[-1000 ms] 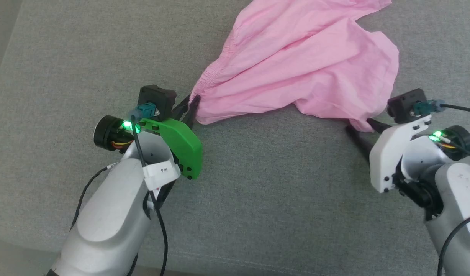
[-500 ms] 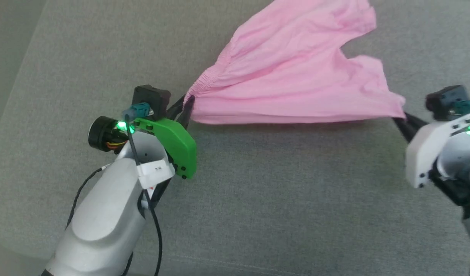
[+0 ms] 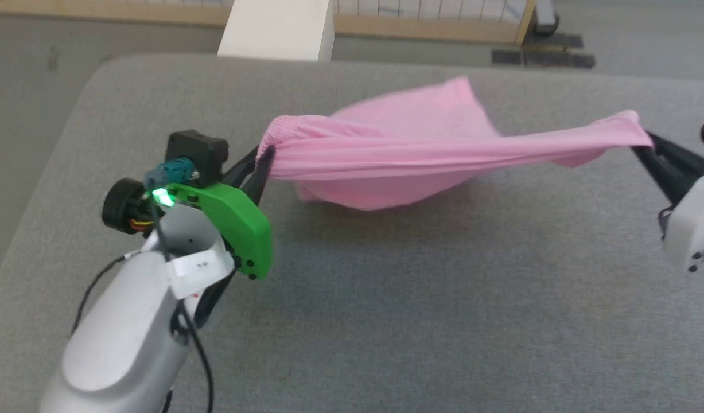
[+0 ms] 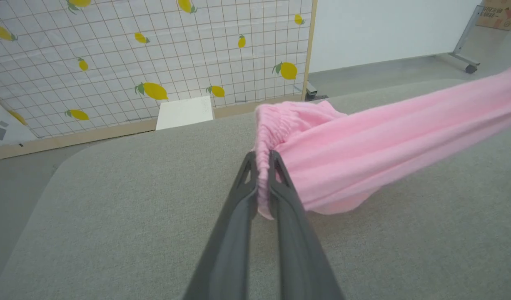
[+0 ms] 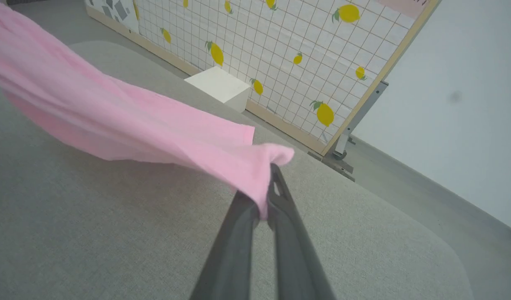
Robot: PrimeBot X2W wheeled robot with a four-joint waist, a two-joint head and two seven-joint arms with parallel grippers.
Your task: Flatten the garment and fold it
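The pink garment (image 3: 420, 155) hangs stretched between my two grippers, lifted above the grey cushion (image 3: 386, 298), its middle sagging down toward the surface. My left gripper (image 3: 264, 156) is shut on the gathered waistband end; in the left wrist view the elastic edge of the garment (image 4: 363, 154) is pinched between the left gripper (image 4: 261, 160) tips. My right gripper (image 3: 644, 140) is shut on the far corner at the right edge of the head view. In the right wrist view the garment (image 5: 113, 121) runs off to the upper left from the right gripper (image 5: 267, 196).
The grey cushion has a rounded far-left corner (image 3: 108, 66). Beyond it stand a white box (image 3: 277, 28) and a wood-framed grid panel with lemon prints (image 4: 155, 62). A wheeled stand foot (image 3: 544, 54) sits on the floor behind.
Both grippers have raised the garment off the cushion and pulled it taut between them. The right gripper closed on the cloth corner and moved right. The head camera has tilted up.
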